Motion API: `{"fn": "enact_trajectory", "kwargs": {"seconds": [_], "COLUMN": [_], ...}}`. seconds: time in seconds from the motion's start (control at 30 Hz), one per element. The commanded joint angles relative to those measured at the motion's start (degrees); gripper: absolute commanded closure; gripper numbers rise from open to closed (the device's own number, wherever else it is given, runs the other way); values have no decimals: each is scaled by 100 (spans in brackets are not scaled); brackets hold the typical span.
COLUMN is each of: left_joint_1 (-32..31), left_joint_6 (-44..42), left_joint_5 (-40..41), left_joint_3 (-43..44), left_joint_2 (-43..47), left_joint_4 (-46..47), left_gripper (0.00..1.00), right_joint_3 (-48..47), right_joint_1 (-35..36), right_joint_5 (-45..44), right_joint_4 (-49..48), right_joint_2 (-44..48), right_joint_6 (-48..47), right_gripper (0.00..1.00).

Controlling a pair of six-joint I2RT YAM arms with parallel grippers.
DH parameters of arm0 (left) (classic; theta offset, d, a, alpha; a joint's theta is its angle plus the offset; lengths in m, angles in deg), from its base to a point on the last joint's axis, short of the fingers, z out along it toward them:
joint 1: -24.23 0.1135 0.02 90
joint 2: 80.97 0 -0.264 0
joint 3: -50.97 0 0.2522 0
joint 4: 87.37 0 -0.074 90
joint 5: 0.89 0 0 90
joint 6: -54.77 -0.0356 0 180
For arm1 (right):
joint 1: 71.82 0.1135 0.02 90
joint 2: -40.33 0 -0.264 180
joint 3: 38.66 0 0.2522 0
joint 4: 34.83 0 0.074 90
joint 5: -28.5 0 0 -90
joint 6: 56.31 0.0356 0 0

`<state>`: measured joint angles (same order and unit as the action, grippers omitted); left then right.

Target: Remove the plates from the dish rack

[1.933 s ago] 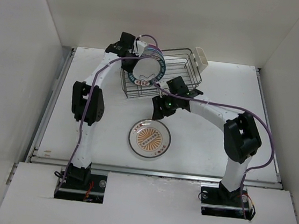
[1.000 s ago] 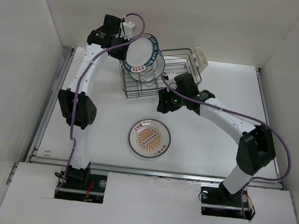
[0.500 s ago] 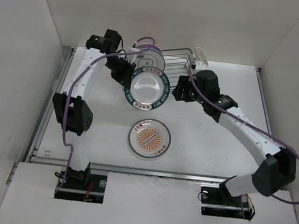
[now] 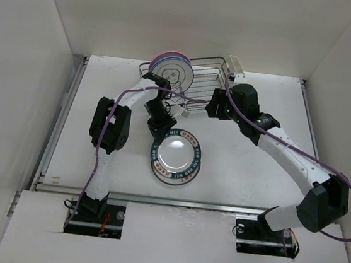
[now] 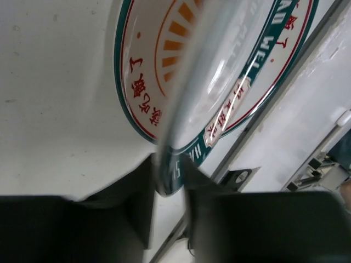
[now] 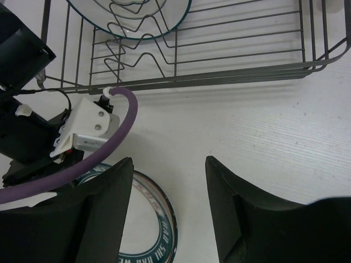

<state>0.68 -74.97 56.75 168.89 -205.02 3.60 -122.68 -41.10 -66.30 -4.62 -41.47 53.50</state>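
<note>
Left wrist: left pincer (image 5: 170, 174) on plate (image 5: 230, 71)

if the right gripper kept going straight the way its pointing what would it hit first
Probably the dish rack, or a plate standing in it; the open right gripper points that way. Depth is hard to judge here.
</note>
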Motion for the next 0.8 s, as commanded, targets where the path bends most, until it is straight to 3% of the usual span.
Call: {"fn": "enact_trajectory", "kwargs": {"seconds": [0.0, 0.13, 0.47, 0.6, 0.63, 0.67, 0.77], "left_joint_1": [52, 52, 526, 922, 1114, 1212, 1519], "left_joint_6": [-103, -103, 625, 1520, 2219, 2591, 3550], "left_joint_5": [-16, 37, -139, -87, 218, 221, 1203], "left_joint_3": [34, 191, 1202, 1405, 1405, 1405, 1484], "left_joint_2": [250, 250, 785, 1031, 1093, 1093, 866], "left_joint_4": [-806, -954, -763, 53, 630, 636, 1478], "left_gripper": [73, 52, 50, 50, 50, 50, 38], "right_joint_3": [83, -48, -1401, -2280, -2638, -2860, -4001], "right_joint_1": [-31, -31, -294, -444, -505, -558, -558], "right_joint_5": [-135, -74, 83, 522, 637, 751, 928], "right_joint_4": [-98, -98, -150, -299, -300, -300, -2], "right_joint_2": [112, 59, -986, -1741, -2117, -2338, -3355], "right_joint_6": [84, 32, -408, -610, -741, -829, -962], "right_gripper": [39, 34, 27, 25, 24, 24, 24]}}
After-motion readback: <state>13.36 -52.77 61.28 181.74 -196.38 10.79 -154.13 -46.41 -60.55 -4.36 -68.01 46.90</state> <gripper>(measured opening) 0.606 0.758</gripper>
